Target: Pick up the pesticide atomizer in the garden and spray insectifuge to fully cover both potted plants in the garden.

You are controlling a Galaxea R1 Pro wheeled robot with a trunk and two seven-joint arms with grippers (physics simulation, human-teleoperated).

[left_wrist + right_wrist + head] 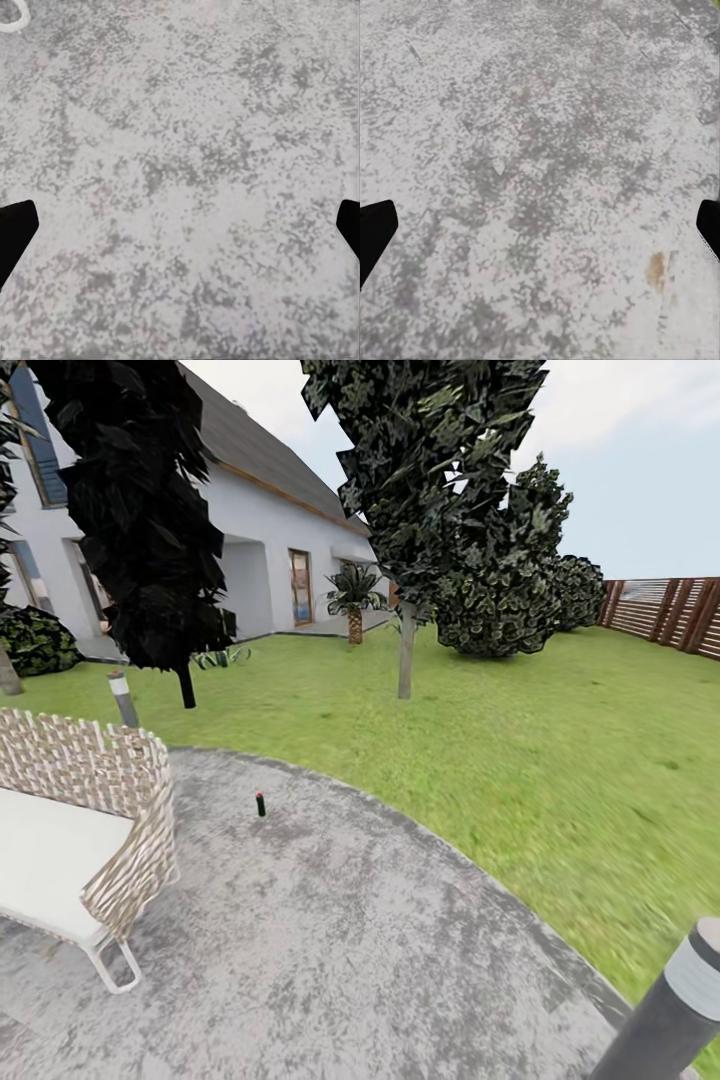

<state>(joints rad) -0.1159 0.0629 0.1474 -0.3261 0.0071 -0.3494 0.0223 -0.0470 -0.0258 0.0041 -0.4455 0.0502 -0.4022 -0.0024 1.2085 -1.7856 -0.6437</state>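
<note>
The robot appears to be approaching the atomizer [260,804], standing left of centre on the patio [350,940]; both grippers [180,232] [540,232] gape wide, empty, and must next reach it.

Head view: from high up, facing forward and down across the stone patio [330,950] to the lawn [520,740].
Left wrist view: close above the patio [180,180], facing down.
Right wrist view: close above it too, facing down.
Shared: patio surface.

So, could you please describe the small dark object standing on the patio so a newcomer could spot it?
Find the round grey stone patio and the woven wicker seat on it. Right of the seat, alone on bare stone near the lawn, stands a small dark upright object with a reddish top.
</note>
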